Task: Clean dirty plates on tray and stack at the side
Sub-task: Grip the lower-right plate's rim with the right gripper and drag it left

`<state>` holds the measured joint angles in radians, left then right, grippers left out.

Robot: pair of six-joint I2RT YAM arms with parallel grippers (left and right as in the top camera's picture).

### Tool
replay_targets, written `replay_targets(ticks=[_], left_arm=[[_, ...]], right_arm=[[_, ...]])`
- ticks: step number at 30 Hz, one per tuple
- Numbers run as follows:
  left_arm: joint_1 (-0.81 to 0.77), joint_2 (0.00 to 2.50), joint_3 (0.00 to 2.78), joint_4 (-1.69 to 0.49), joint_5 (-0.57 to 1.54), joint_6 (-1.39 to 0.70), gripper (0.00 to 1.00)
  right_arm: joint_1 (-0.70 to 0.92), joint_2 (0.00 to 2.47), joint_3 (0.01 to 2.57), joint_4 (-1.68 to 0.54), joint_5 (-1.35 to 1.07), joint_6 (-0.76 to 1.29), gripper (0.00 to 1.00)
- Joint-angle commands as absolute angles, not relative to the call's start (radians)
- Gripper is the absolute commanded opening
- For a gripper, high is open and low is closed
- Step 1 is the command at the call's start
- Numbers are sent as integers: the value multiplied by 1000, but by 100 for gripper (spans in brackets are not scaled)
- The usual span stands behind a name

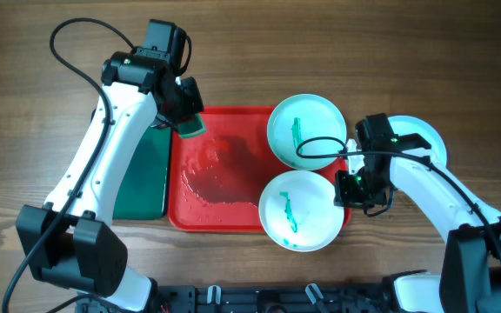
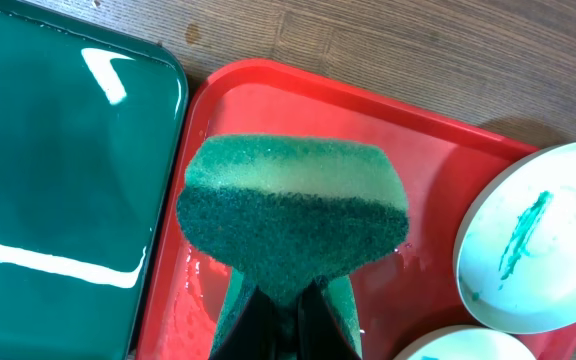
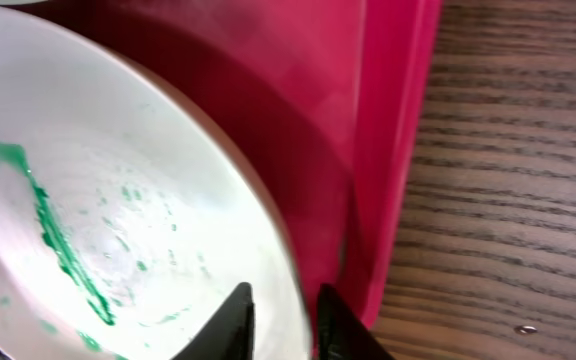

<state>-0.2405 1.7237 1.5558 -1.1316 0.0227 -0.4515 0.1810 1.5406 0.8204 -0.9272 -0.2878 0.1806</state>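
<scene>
The red tray [image 1: 220,178] lies mid-table with wet smears. Two white plates with teal smears sit on its right side: one at the back [image 1: 307,130], one at the front [image 1: 298,209]. A third, pale-aqua plate [image 1: 424,139] lies on the table to the right, partly hidden by my right arm. My left gripper [image 1: 185,117] is shut on a green sponge [image 2: 293,215] over the tray's back left corner [image 2: 268,85]. My right gripper [image 3: 283,310] straddles the front plate's right rim [image 3: 118,220] and is closing on it, beside the tray's rim [image 3: 388,150].
A dark green tray [image 1: 142,174] lies against the red tray's left side; it also shows in the left wrist view [image 2: 58,170]. The back plate shows in the left wrist view [image 2: 538,240]. Bare wooden table [image 3: 518,180] lies right of the red tray.
</scene>
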Motion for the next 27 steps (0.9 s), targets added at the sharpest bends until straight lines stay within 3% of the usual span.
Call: replay_targets(ticks=[1, 5, 9, 16, 24, 27], left_arm=[[-242, 1700, 1571, -1130, 6, -456, 4], [-242, 1700, 1571, -1130, 6, -456, 4], [-242, 1700, 1571, -1130, 6, -456, 4], [-242, 1700, 1571, -1137, 6, -457, 4], [-242, 1700, 1571, -1137, 6, -457, 4], [-242, 1700, 1570, -1144, 7, -457, 4]], right_arm=[[190, 1522, 794, -916, -306, 181, 17], [199, 1522, 793, -905, -315, 183, 4], [315, 1522, 836, -878, -362, 265, 4], [557, 1528, 913, -555, -239, 715, 4], [632, 1690, 915, -327, -179, 841, 4], [640, 1746, 939, -325, -183, 839, 18]])
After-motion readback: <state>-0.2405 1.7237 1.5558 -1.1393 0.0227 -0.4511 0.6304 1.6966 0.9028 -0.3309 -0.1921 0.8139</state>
